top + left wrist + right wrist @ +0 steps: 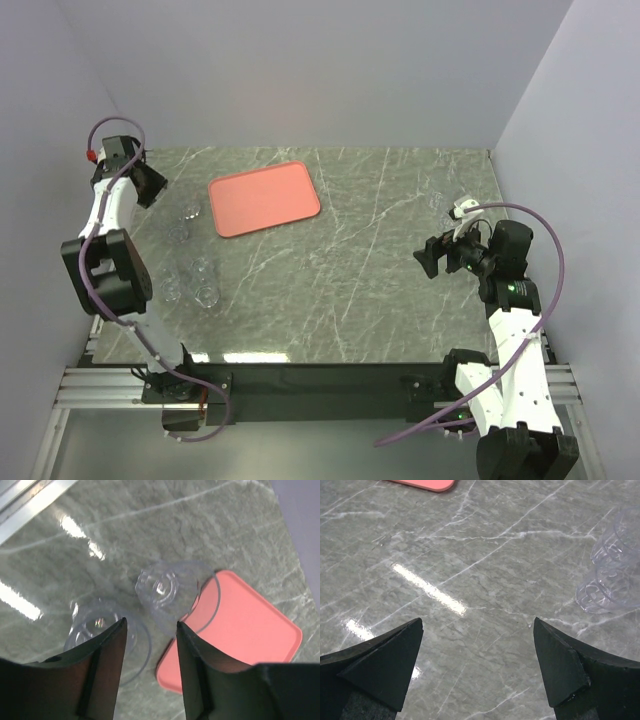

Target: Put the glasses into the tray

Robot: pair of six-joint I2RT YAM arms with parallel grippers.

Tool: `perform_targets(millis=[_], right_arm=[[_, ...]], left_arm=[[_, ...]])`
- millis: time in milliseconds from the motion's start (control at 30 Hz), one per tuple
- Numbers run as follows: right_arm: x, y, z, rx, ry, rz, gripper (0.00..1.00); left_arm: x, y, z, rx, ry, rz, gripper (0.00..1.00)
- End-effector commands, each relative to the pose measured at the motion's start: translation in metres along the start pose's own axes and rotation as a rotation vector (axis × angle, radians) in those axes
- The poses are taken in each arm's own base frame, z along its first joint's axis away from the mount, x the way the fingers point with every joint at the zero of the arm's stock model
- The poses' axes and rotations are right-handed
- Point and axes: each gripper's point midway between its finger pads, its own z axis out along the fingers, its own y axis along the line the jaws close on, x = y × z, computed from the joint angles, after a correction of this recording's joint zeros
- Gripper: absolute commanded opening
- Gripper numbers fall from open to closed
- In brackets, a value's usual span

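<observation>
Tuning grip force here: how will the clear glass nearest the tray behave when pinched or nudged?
The glass looks thin-walled and smooth, so probably light, rigid and slippery. On the glossy marble table a nudge would likely slide it. Being round, it may roll if tipped.

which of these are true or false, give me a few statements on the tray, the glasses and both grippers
1. The tray is empty. True.
2. The right gripper holds a glass. False: its jaws are wide open over the table, with clear glasses off to one side.
3. Glasses sit at both the left and the right of the table. True.
4. The left gripper hangs over the middle of the tray. False: it is beside the tray's left edge, above two glasses.
</observation>
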Motion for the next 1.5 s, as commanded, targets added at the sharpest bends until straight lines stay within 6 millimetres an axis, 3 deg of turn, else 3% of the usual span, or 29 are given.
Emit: perform_targets(millis=[0,33,233,533,967,1067,1300,1467], right_arm=[[0.0,0.0,0.001,-0.006,-0.007,-0.015,0.97],[0.0,0.0,0.001,-0.007,-0.007,-0.018,0.97],[0.001,-0.001,0.002,-0.004,-0.001,-0.013,0.97],[0.003,-0.002,0.003,-0.001,0.004,-0.012,0.97],[0.003,-0.004,0.002,0.007,0.005,-0.016,0.97],[0.004,-0.004,0.002,0.01,0.008,-0.013,0.97],[0.003,-0.006,0.002,0.018,0.008,-0.014,0.97],[0.005,-0.006,0.002,0.021,0.012,-0.016,0.97]], left_arm=[[-0.02,-0.008,0.004,-0.014,-0.031,0.03,0.47],[-0.026,-0.012,0.004,-0.008,-0.041,0.046,0.46],[-0.019,-0.009,0.024,-0.03,0.008,0.101,0.38],[-0.001,-0.024,0.037,0.003,0.061,0.177,0.38],[0.009,-0.008,0.058,-0.084,0.09,0.217,0.36],[0.01,-0.01,0.061,-0.085,0.094,0.225,0.3],[-0.001,-0.024,0.057,-0.069,0.063,0.24,0.0],[-0.015,-0.044,0.04,-0.023,0.007,0.244,0.0]])
